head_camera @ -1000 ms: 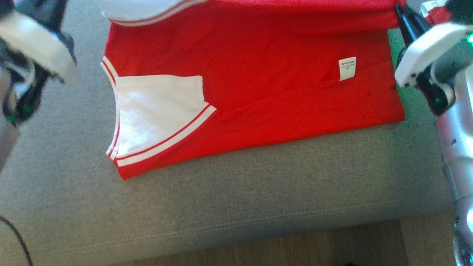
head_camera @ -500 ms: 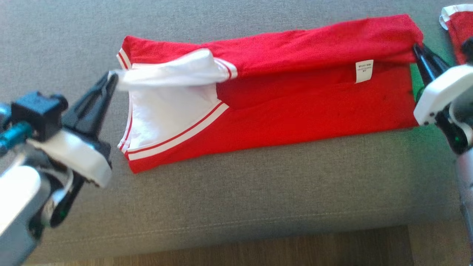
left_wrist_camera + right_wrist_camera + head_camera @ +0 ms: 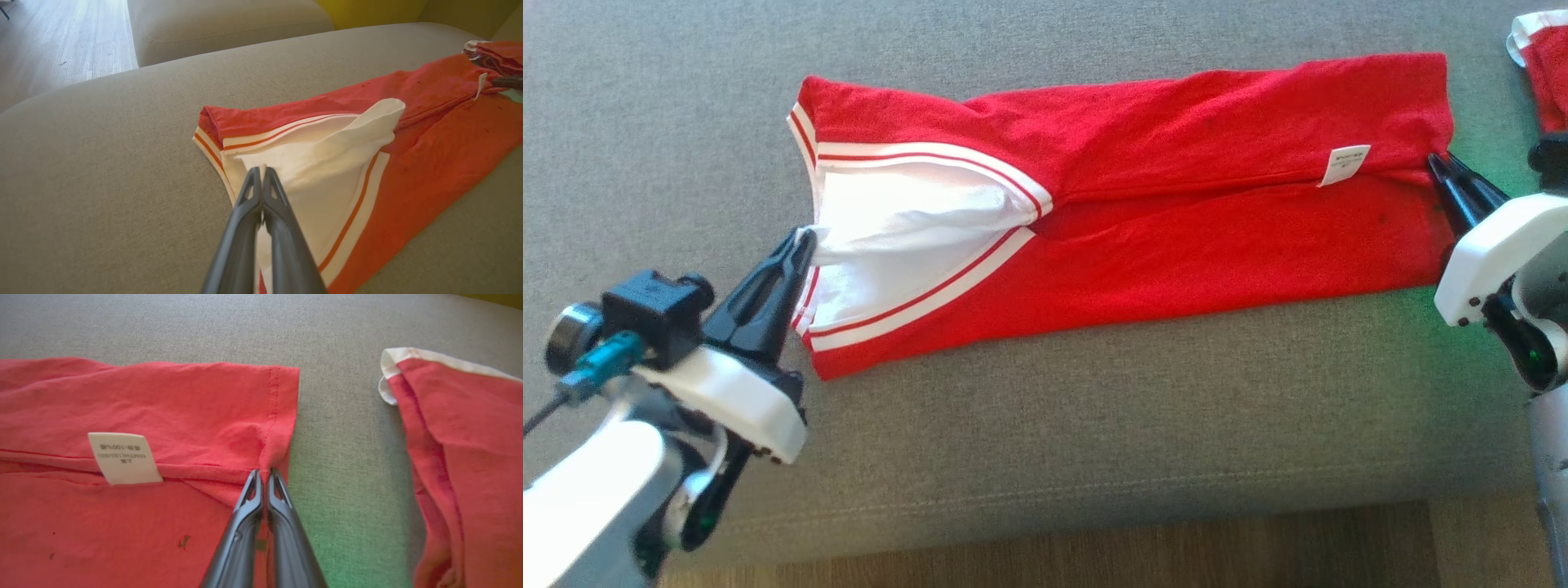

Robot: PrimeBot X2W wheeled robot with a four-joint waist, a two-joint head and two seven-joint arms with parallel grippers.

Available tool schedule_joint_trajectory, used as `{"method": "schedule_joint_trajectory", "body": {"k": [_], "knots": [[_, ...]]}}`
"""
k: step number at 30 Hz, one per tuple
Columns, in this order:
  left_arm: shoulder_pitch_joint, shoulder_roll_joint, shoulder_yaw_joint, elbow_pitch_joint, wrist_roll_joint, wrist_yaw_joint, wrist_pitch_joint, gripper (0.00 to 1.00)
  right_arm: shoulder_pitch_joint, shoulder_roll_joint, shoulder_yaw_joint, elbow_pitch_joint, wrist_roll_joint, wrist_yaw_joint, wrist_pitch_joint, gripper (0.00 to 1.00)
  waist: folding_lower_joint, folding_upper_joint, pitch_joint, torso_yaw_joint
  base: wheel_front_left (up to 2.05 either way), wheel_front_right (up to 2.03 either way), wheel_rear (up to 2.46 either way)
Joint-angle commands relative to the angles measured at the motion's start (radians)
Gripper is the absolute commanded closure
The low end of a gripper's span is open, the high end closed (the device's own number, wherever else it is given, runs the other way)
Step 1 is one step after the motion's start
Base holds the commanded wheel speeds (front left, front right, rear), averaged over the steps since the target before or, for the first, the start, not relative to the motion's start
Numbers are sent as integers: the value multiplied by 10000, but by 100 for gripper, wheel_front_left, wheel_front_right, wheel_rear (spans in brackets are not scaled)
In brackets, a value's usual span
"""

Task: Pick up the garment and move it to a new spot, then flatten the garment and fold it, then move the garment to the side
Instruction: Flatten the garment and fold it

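Observation:
The garment [image 3: 1176, 204] is a red shirt with a white, red-striped sleeve, lying lengthwise on the grey sofa cushion [image 3: 1054, 425], its far half folded over toward me. My left gripper [image 3: 802, 237] is shut on the white sleeve edge [image 3: 261, 167] at the garment's left end. My right gripper [image 3: 1436, 162] is shut on the red hem [image 3: 265, 469] at the garment's right end, next to a white care label [image 3: 122, 457]. Both pinched edges sit low, near the cushion.
A second red piece with white trim [image 3: 461, 457] lies just right of the garment, also at the head view's top right corner [image 3: 1543, 65]. The cushion's front edge and wood floor [image 3: 1094, 555] run along the bottom. Another cushion [image 3: 229, 24] stands beyond.
Both grippers have drawn the garment's far edge toward me and down, laying the far half over the near half. The head camera has shifted too.

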Motion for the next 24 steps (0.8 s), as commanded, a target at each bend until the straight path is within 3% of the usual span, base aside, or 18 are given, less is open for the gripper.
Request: {"method": "schedule_joint_trajectory", "body": {"k": [1,5,6,7,8,9,15,21,24], "knots": [[-135,244,420,-75,-11,-26,-116,100,141,-88,30,-408,-62,-4,54,85,0,-1,-1,0,0,0,0],[-125,-163,212,485,-29,-103,-167,100,216,-14,55,-488,-96,-4,151,60,0,-1,-90,-43,0,0,0],[-124,-247,165,622,-9,-106,-189,78,237,13,63,-501,-103,-4,132,45,0,-1,-135,-64,0,0,0],[-117,-340,140,748,1,-81,-224,54,261,46,50,-528,-102,-4,74,17,0,-1,-186,-85,0,0,0],[-92,-444,127,856,-21,-49,-259,6,295,80,11,-551,-96,-4,14,0,0,-1,-252,-102,0,0,0],[-63,-541,142,945,-28,6,-331,0,349,114,-37,-583,-88,-4,-35,0,0,-1,-328,-122,0,0,0],[376,-966,370,1076,181,770,-772,0,1098,589,-617,-1214,-101,-4,-688,0,0,-1,-937,-254,0,0,0],[1347,-1629,971,669,615,1933,-1014,0,2506,1649,-1075,-1793,-221,-4,-1431,0,0,-1,-1653,-398,0,0,0],[1912,-2141,1426,298,1043,2266,-1031,0,2962,2119,-1473,-1834,-102,-4,-1837,0,0,-1,-1910,-457,0,0,0]]}}
